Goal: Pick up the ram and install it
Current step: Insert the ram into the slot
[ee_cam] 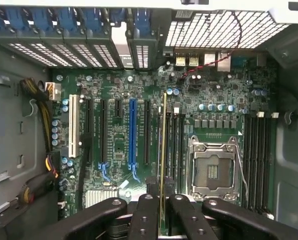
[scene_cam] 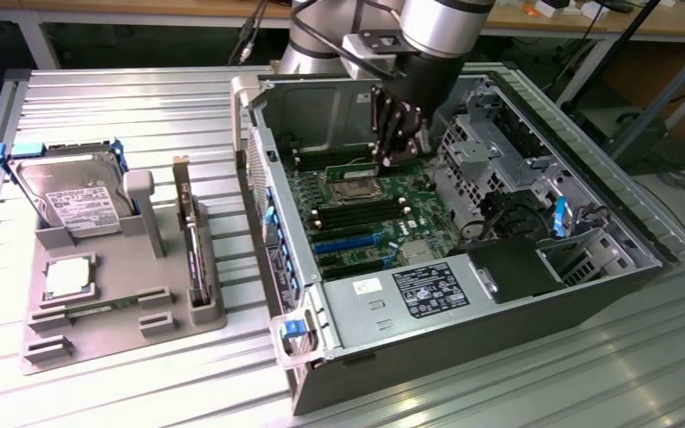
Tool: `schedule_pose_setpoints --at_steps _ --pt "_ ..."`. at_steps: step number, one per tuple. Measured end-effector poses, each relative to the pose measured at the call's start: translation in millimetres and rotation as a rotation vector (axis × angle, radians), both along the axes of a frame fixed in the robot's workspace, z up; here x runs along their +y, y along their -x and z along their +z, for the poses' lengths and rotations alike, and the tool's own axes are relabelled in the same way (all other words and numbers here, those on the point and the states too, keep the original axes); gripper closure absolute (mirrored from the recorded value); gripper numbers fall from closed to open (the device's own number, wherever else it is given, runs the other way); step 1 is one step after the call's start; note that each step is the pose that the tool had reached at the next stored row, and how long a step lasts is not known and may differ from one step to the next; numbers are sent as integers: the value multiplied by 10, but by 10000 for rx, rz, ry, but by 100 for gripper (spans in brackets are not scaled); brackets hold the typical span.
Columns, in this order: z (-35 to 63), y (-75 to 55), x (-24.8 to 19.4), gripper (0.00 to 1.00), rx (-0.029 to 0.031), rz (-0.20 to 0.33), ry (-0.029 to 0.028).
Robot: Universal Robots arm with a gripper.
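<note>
The hand holds the ram just above the motherboard.

An open case lies on the ribbed surface, its motherboard exposed with an empty socket. Toward the exterior view's left, a grey tray holds a hard drive, a square chip and an upright card.

Before you, a ribbed silver metal table, a flat grey moulded parts tray lying on it toward the exterior view's left, an open grey metal computer case on its side just beside that tray.
</note>
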State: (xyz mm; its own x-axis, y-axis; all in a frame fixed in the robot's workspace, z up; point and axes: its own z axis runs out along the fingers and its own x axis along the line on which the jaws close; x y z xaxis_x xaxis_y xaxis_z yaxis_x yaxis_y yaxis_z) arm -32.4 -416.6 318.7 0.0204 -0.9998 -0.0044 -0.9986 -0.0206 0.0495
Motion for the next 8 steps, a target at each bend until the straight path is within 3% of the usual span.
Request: schedule_pose_setpoints --at_steps 8 --pt "-190 -104 6 85 -1 0 -2"
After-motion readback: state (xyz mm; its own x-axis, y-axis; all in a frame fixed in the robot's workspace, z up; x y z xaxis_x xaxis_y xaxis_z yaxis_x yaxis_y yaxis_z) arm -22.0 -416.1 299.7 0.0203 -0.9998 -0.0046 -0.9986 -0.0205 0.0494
